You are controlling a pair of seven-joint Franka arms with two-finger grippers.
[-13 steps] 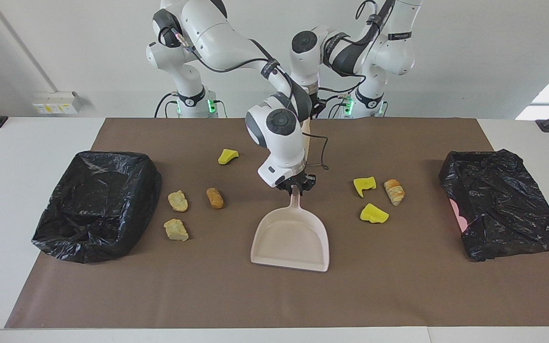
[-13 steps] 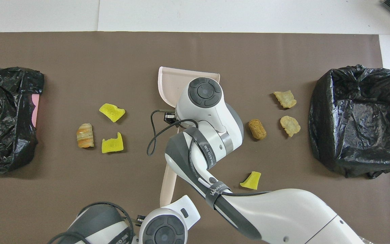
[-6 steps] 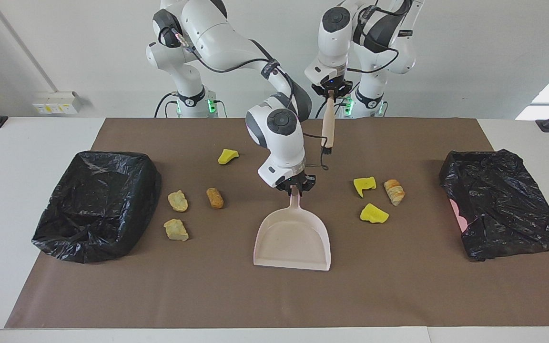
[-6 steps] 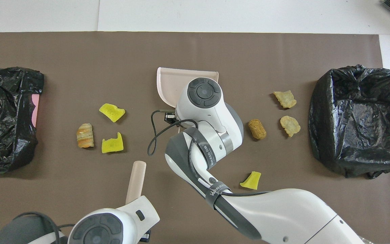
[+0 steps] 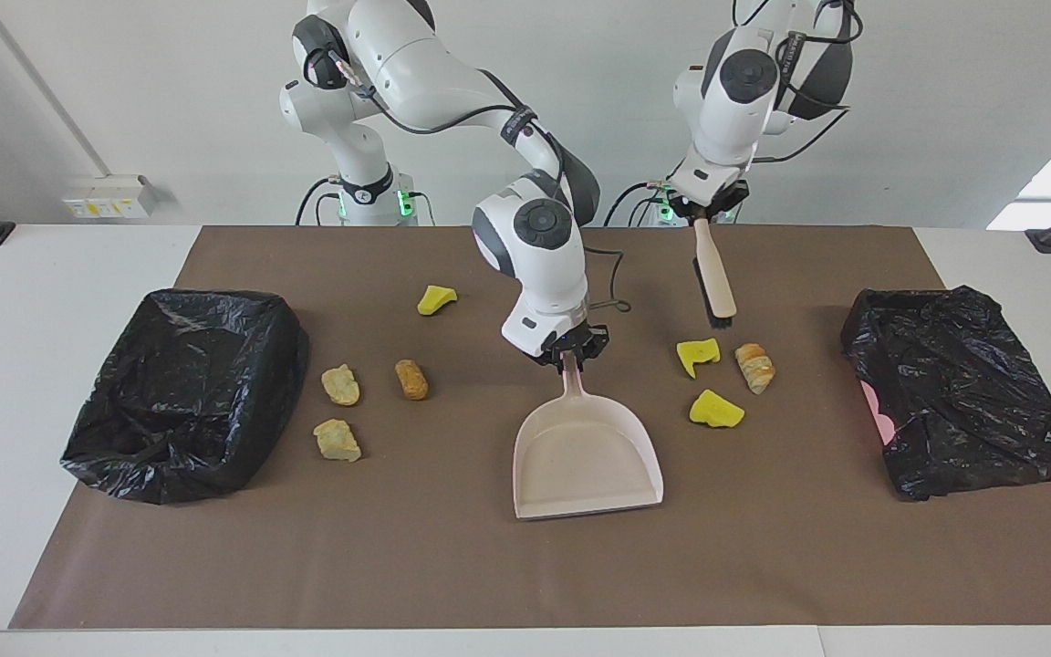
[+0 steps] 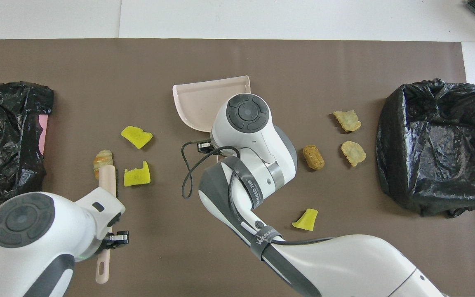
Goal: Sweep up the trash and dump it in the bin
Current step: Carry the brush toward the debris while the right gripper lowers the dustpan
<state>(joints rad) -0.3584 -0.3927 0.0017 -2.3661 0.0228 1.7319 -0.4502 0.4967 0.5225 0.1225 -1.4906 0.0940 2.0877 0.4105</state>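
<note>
My right gripper (image 5: 569, 358) is shut on the handle of the pale pink dustpan (image 5: 585, 456), which lies flat mid-mat; it also shows in the overhead view (image 6: 204, 99). My left gripper (image 5: 704, 212) is shut on a brush (image 5: 715, 278) with its bristle end held high above the mat near a yellow chunk (image 5: 698, 355) and a bread roll (image 5: 754, 367). Another yellow chunk (image 5: 715, 410) lies beside the pan. Toward the right arm's end lie a yellow chunk (image 5: 436, 298), a brown piece (image 5: 411, 379) and two tan pieces (image 5: 340, 384) (image 5: 337, 440).
A bin lined with a black bag (image 5: 183, 388) stands at the right arm's end of the brown mat (image 5: 525, 575). A second black-bagged bin (image 5: 963, 388) stands at the left arm's end. A loose cable (image 6: 188, 173) hangs from the right wrist.
The left arm lifted the brush from the middle and swung it toward its own end, over the three pieces there. The right gripper turned the dustpan, its mouth now shifted toward the left arm's end.
</note>
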